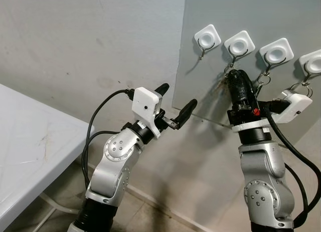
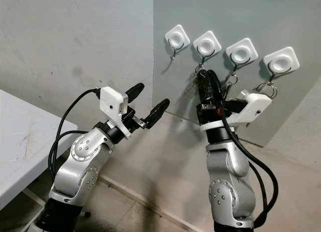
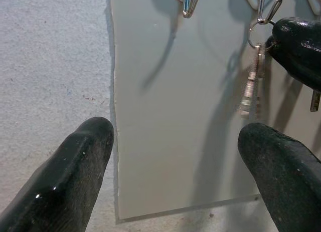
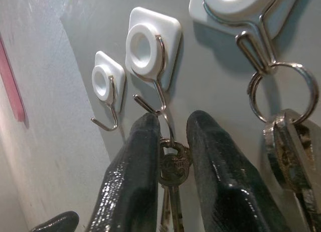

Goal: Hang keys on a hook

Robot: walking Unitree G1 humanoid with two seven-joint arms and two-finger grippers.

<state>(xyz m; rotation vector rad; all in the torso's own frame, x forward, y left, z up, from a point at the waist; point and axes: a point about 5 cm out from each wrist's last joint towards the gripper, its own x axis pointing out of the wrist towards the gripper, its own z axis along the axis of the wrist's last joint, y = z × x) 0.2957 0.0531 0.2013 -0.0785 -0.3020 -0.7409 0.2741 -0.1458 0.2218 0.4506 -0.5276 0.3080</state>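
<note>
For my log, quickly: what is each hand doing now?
Left hand: open, empty.
Right hand: slightly open, by keys on a hook.

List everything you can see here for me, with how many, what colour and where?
hooks: four, white pads with metal wire, in a row on the panel
panel: one, grey, against the wall
keys: one bunch, metal, ring at the second hook from the left, by the right gripper's fingers
other keys: two bunches, metal, hanging on the third and fourth hooks
table: one, white, at the left
wall: grey-white
left gripper: black fingers open, raised before the panel's left edge
right gripper: black fingers slightly open by the keys
</note>
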